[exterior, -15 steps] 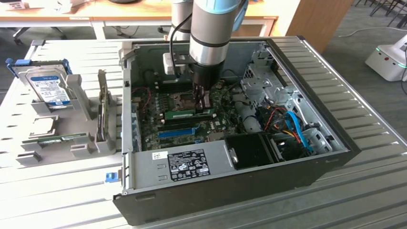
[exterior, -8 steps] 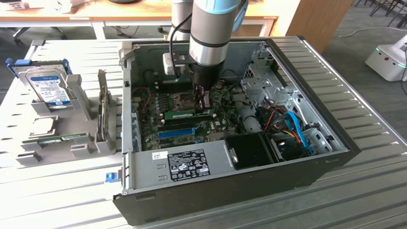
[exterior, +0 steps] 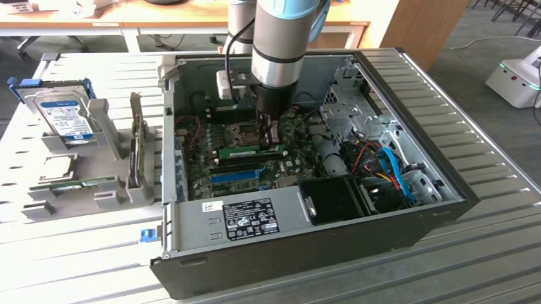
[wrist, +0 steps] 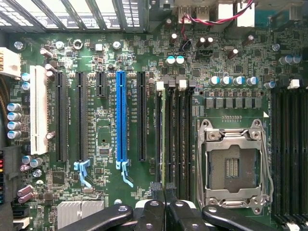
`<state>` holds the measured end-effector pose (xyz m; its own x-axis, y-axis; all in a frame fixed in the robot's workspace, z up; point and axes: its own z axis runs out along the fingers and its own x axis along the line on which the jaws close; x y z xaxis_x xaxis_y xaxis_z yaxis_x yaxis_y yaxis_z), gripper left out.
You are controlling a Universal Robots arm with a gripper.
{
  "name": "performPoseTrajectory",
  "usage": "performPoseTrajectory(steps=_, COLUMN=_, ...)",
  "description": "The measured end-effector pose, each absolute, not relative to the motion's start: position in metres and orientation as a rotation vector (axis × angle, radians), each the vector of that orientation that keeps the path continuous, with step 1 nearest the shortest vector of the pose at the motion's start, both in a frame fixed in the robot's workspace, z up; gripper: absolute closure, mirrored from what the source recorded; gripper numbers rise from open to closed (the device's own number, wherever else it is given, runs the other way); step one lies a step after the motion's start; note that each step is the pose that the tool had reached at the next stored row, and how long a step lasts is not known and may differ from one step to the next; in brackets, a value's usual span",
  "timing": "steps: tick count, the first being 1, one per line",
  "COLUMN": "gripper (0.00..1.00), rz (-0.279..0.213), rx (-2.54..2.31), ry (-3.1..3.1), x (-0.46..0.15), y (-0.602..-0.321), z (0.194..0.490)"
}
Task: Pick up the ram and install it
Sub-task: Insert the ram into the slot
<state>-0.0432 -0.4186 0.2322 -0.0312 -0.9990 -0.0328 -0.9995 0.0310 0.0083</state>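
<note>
Inside the open computer case (exterior: pixel 439 202), my gripper (exterior: pixel 272 140) reaches down to the motherboard (exterior: pixel 292 166). The ram (exterior: pixel 247 152), a narrow green stick, stands on edge in a memory slot next to the empty CPU socket (wrist: pixel 233 166). In the wrist view the ram (wrist: pixel 167 139) shows edge-on as a thin strip. It runs straight into the seam between my fingertips (wrist: pixel 156 195), which are shut on its end. The blue slot (wrist: pixel 121 115) lies two slots away from it.
A grey holder (exterior: pixel 127 190) at the exterior view's left carries a hard drive with a blue label (exterior: pixel 66 117) and another green stick (exterior: pixel 83 184). Black and blue cables (exterior: pixel 391 166) and a black fan duct (exterior: pixel 338 197) crowd the case's right side.
</note>
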Motion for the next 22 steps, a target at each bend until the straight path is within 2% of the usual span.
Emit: performPoseTrajectory(steps=22, gripper=0.88, rz=0.045, rx=-2.199, ry=2.218, x=-0.0434, y=-0.4193, z=0.232)
